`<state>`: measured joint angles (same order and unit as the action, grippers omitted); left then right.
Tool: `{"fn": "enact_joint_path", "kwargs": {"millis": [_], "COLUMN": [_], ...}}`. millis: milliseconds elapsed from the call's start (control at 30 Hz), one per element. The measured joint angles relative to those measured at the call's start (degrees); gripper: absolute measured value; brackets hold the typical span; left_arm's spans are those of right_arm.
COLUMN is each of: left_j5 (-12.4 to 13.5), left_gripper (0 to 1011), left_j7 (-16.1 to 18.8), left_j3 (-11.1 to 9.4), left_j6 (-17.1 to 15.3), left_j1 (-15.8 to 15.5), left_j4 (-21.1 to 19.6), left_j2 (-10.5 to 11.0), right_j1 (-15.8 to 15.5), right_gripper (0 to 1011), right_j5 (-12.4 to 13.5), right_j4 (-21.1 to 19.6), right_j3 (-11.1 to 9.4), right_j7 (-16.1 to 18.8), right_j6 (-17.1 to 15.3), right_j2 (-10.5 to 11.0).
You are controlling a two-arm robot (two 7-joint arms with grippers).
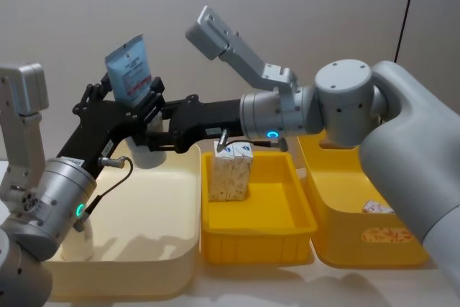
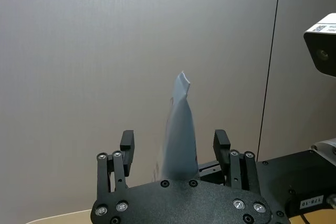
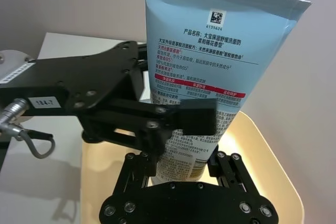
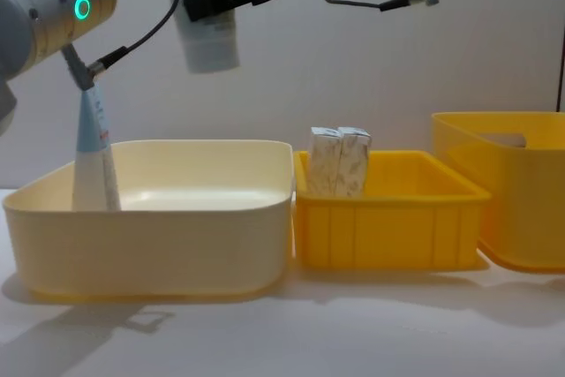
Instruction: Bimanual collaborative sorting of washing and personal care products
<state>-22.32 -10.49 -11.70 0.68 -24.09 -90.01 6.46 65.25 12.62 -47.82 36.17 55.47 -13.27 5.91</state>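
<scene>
From the head view I see both grippers meeting above the cream tub (image 1: 144, 249) at left. The left gripper (image 1: 118, 109) has its jaws open around, and the right gripper (image 1: 154, 131) has its jaws closed on, the same pale blue squeeze tube (image 1: 129, 70), which stands upright in the air with its crimped end up. Two white cartons printed orange (image 1: 231, 170) stand side by side at the far end of the middle yellow tub (image 1: 259, 239). A deeper yellow tub (image 1: 359, 242) sits to the right.

In my left wrist view the tube (image 2: 178, 135) shows edge-on, rising between the left gripper's fingers (image 2: 127, 145).

My right wrist view shows the printed face of the tube (image 3: 210, 77), with the left gripper's finger (image 3: 189, 119) passing in front of it and the right gripper (image 3: 178, 166) clamping its lower part.

From the chest view, the tube's white cap end (image 4: 207, 33) hangs high above the cream tub (image 4: 150, 227). A second squeeze tube (image 4: 93, 161) leans cap-down in that tub's left corner. The cartons (image 4: 340, 161) stand in the middle tub (image 4: 388, 227) on the tabletop (image 4: 282, 333).
</scene>
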Motion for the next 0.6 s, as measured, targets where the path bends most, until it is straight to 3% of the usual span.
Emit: {"fn": "enact_joint_path", "kwargs": {"millis": [167, 600], "left_j5": [0.0, 0.0], "left_gripper": [1003, 1003], "left_j7": [0.0, 0.0], "left_j3": [0.0, 0.0], "left_j6": [0.0, 0.0], "left_j1": [0.0, 0.0], "left_j4": [0.0, 0.0], "left_j2": [0.0, 0.0], "right_j1": [-0.5, -1.9], "right_gripper": [515, 515], "right_j5": [-0.1, -1.0], "right_j4": [-1.3, -5.5], "right_j3": [-0.5, -2.5], "right_j7": [-2.1, -8.9], "right_j6": [-0.8, -4.0], "right_j2": [1.1, 4.9]}}
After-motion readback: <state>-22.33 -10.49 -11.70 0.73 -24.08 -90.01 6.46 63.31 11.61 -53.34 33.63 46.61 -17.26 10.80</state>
